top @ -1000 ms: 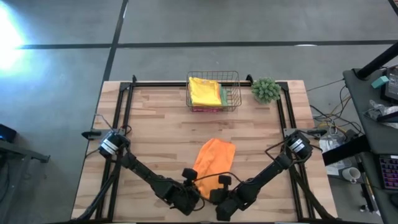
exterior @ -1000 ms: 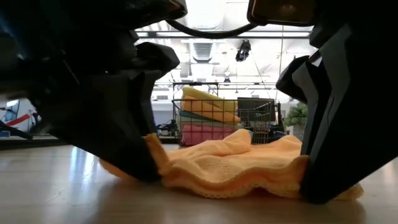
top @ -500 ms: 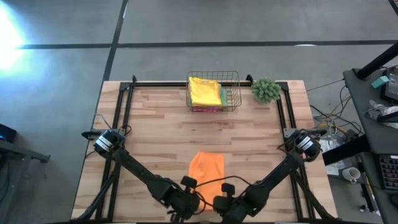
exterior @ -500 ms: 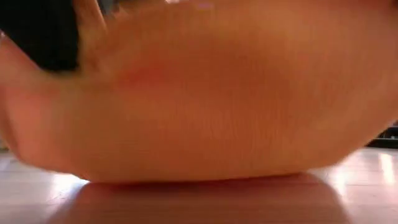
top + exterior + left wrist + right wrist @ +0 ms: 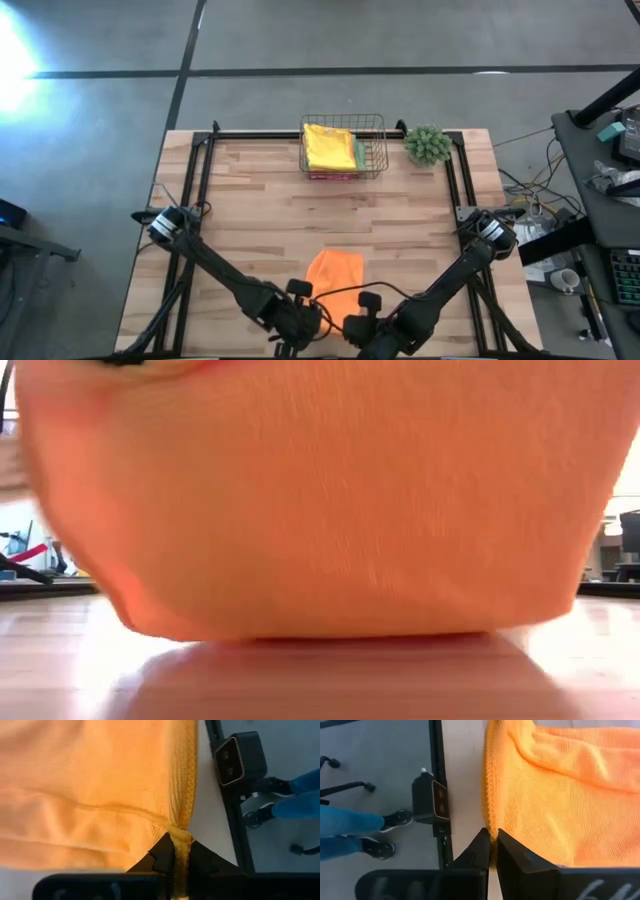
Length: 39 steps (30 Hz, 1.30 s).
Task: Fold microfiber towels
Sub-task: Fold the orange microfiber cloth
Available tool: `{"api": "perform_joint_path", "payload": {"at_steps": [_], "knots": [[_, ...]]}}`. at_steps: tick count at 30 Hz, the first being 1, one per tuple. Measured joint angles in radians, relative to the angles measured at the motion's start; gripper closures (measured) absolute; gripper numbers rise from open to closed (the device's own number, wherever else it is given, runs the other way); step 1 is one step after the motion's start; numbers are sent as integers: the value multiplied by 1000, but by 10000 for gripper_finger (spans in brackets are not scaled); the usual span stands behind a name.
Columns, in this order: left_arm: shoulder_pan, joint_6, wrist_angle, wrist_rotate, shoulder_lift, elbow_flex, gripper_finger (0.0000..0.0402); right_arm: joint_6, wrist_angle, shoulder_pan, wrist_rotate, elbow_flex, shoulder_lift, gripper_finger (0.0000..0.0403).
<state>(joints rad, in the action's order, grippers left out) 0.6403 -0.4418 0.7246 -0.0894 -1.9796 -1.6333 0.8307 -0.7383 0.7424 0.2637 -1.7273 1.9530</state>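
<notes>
Pale wooden planks make up the worktop [image 5: 250, 230], which stands on a grey concrete floor, and we look down on it from above. At its near edge, both of our arms meet over an orange towel [image 5: 333, 278]. Our left gripper [image 5: 300, 322] has its jaws closed on one near corner of the cloth, and our right gripper [image 5: 362, 325] has its jaws closed on the other near corner, just beside it.

We judge the step in hand to be pulling the towel toward the near edge to spread it flat before the first fold. To do it well, we should keep both corners level and draw them apart until the hem between them is taut, then lay the cloth down without letting it bunch. The corners sit very close to the worktop's edge, so we should take care that the cloth does not slide off.

From above the orange towel looks like a small, roughly square patch, and in the wrist views its surface is soft, finely looped and gently rippled, with a stitched hem. At the far edge a wire basket [image 5: 376, 124] holds folded towels, a yellow towel [image 5: 328, 146] on top. A small green plant [image 5: 428, 144] stands beside it.
</notes>
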Motion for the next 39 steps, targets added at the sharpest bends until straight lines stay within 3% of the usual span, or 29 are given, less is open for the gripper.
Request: {"api": "perform_joint_path", "payload": {"at_steps": [9, 19, 30, 39], "knots": [[-66, 56, 186, -51, 4, -94, 389, 98, -103, 1, 110, -7, 0, 392], [-194, 216, 250, -106, 39, -94, 389, 165, -290, -30, 218, -7, -2, 392], [-313, 424, 264, -136, 41, -92, 389, 123, -469, -128, 208, -1, -26, 392], [-398, 546, 253, -143, 42, -61, 389, 112, -476, -194, 210, 68, -62, 392]]}}
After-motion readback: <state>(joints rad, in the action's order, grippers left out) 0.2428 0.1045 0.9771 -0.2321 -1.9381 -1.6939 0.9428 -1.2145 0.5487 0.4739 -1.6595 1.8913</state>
